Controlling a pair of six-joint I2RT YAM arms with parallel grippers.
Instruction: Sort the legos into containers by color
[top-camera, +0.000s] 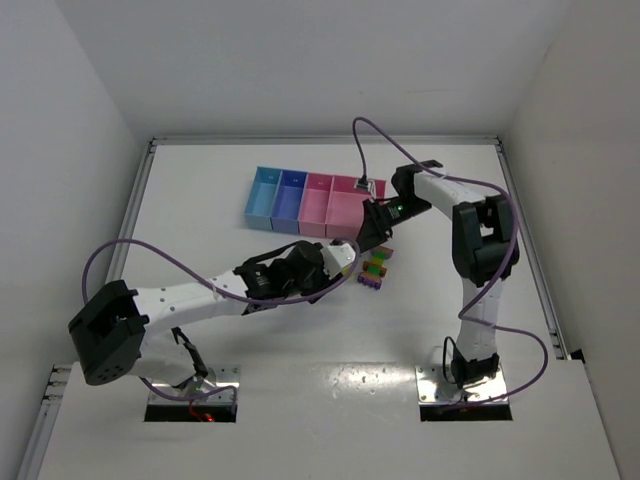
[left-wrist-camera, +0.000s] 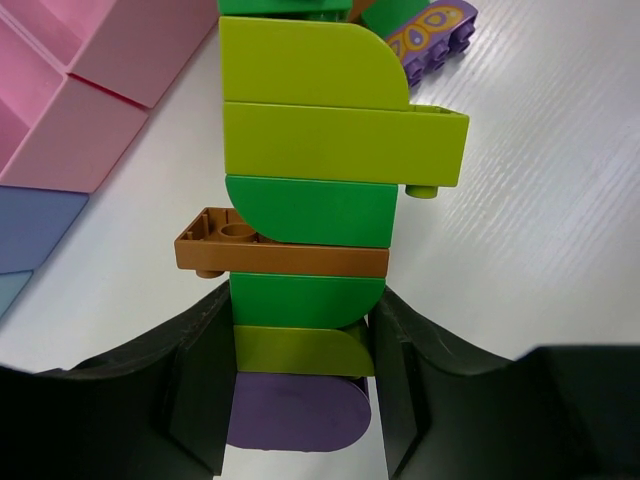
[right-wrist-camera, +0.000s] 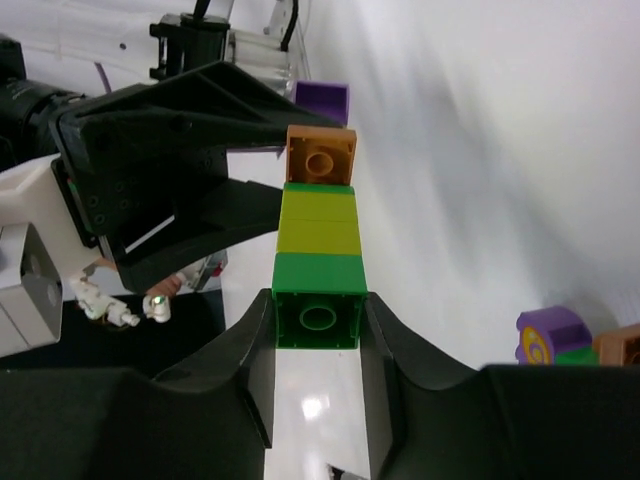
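Observation:
A multicolour strip of legos (left-wrist-camera: 310, 210) hangs between both grippers: purple, yellow-green, green, orange, green, then lime bricks. My left gripper (left-wrist-camera: 300, 310) is shut on its purple and yellow-green end. My right gripper (right-wrist-camera: 318, 312) is shut on the green brick (right-wrist-camera: 318, 318) at the other end. In the top view the left gripper (top-camera: 345, 257) and right gripper (top-camera: 375, 228) meet just in front of the containers (top-camera: 310, 200), and the strip is mostly hidden there. More legos (top-camera: 375, 268) lie on the table just below the grippers, among them a round purple piece (right-wrist-camera: 545, 335).
The four joined bins run light blue (top-camera: 265, 195), blue (top-camera: 290, 195), narrow pink (top-camera: 317, 198), wider pink (top-camera: 350, 208). The pink bins (left-wrist-camera: 80, 70) show at the left wrist view's upper left. A patterned purple brick (left-wrist-camera: 435, 35) lies beyond the strip. Purple cables loop over both arms.

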